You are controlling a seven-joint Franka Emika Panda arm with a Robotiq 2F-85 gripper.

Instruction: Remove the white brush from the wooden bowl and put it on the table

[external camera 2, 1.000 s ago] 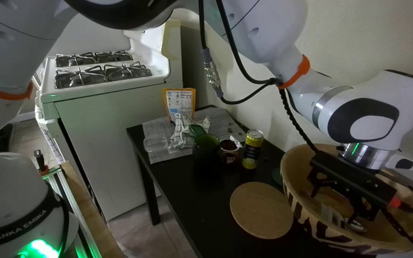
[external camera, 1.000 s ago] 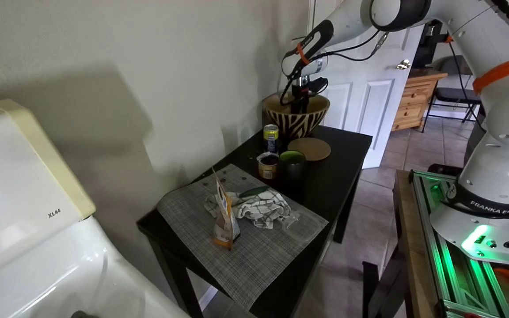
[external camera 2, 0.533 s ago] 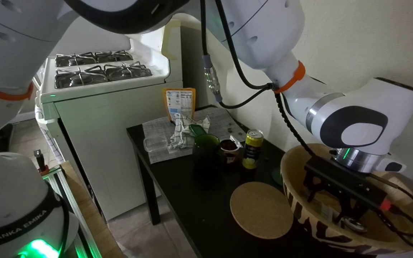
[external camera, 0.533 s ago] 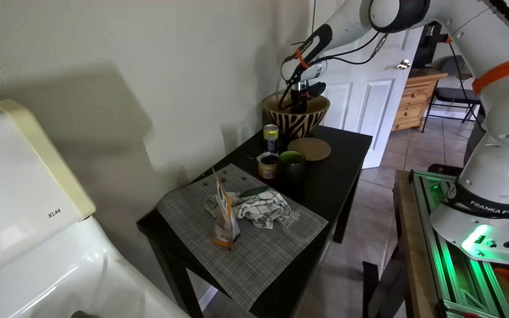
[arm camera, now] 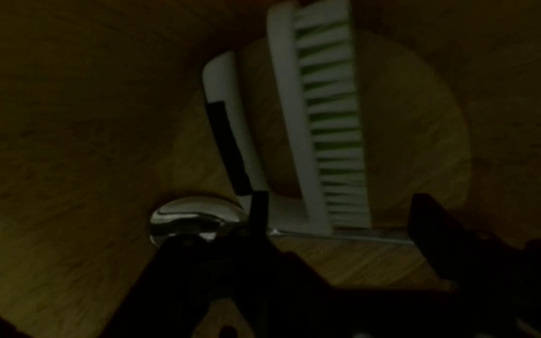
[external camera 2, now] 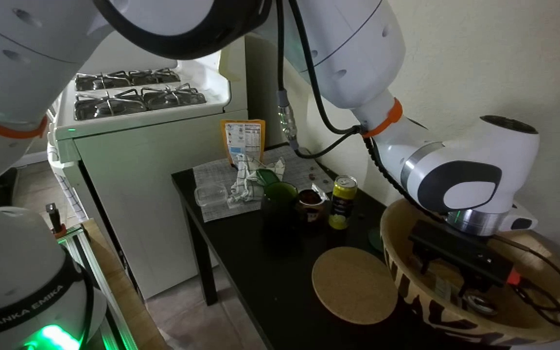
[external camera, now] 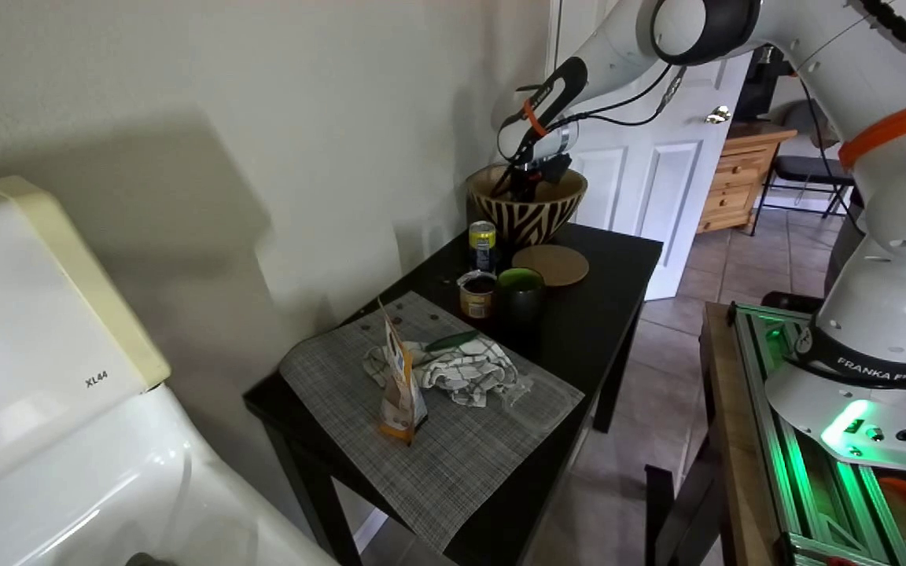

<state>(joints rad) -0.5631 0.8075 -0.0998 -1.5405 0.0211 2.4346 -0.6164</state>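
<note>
I see brush white, green between bristles, dark handle patch; bowl tan, dark-striped outside; table black; mat grey weave; my gripper black.

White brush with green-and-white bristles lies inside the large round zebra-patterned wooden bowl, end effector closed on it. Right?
Not closed: the black end effector is open, its fingers standing apart in the wrist view. The white brush does lie inside the wooden bowl.

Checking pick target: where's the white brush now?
In the wrist view, the white brush lies inside the wooden bowl, upper centre, its lower end overlapping the metal spoon.
</note>
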